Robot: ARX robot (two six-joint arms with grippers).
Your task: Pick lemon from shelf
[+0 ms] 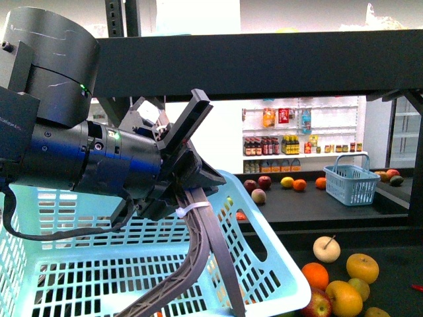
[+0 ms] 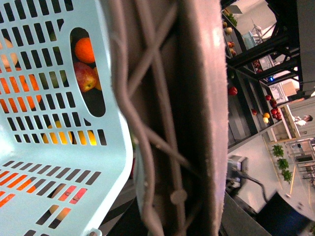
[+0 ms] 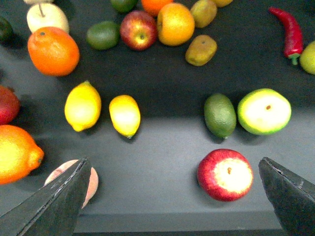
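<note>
Right pincer [image 3: 172,164] spread wide, gripping nothing, over the shelf [image 3: 162,196]. Lemon [image 3: 82,105] untouched, apart from its fingers. Left pincer [image 1: 198,264] at basket [image 1: 277,271], opening can't tell.

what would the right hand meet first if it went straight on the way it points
The right hand would likely meet bare shelf, between a lemon and the red apple; depth is unclear.

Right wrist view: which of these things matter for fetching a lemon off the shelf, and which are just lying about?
For the job: larger lemon, smaller lemon, shelf, right gripper (open).

Just lying about: orange, red apple nearest the gripper, green apple, red chilli.
</note>
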